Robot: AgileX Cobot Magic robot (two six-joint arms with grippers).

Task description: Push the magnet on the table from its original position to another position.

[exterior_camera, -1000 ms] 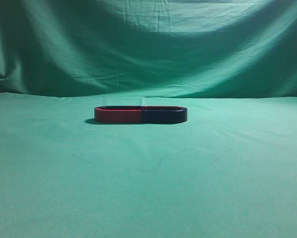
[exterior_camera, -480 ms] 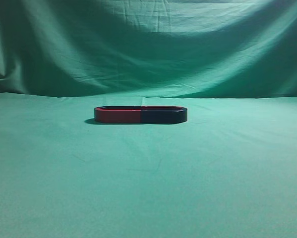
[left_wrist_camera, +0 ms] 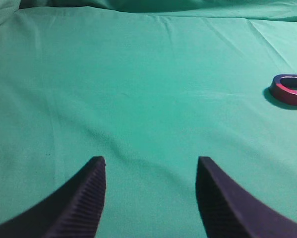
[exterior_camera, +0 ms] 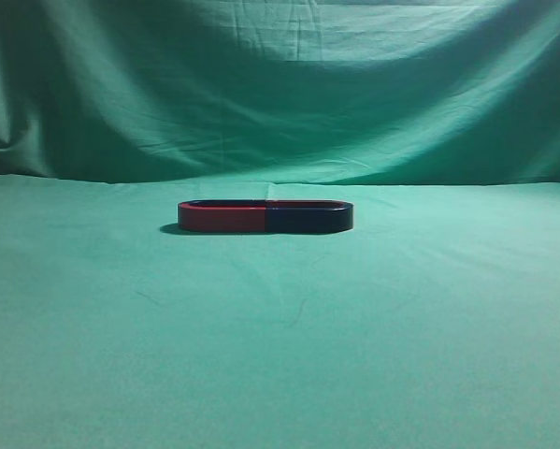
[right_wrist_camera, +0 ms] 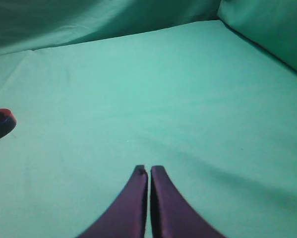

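Two claws | left claw [left_wrist_camera: 150, 171] wide, magnet [left_wrist_camera: 290, 89] far right | right claw [right_wrist_camera: 149, 171] closed, empty

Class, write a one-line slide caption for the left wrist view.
Open left gripper hovers over the green table, with the magnet lying far off at the right edge.

Bare green worktop [exterior_camera: 280, 355] lies open ahead of both my claws. Only the low oval of two magnets stands on it: the magnet [exterior_camera: 309, 218] touching the red-faced magnet [exterior_camera: 222, 218], with the backdrop [exterior_camera: 280, 94] behind.
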